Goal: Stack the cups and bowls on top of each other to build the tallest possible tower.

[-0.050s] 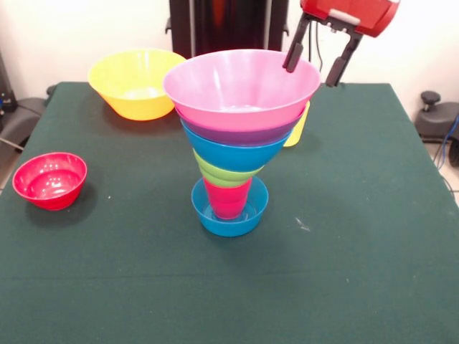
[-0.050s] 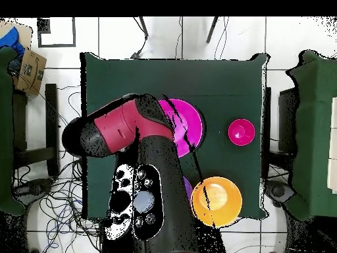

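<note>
The tower stands mid-frame on the table, top-heavy on a small blue bowl. The gripper, fingers apart and empty, hangs upper right beside the pink bowl. The remaining yellow bowl looks light, stiff and slippery; I would pinch its rim.

Place: robot lab — green-clothed table | loose floor cables | tiled floor

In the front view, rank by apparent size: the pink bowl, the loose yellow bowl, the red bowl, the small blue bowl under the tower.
1. pink bowl
2. yellow bowl, though it sits farther back
3. small blue bowl and red bowl: they look alike, so unranked
</note>
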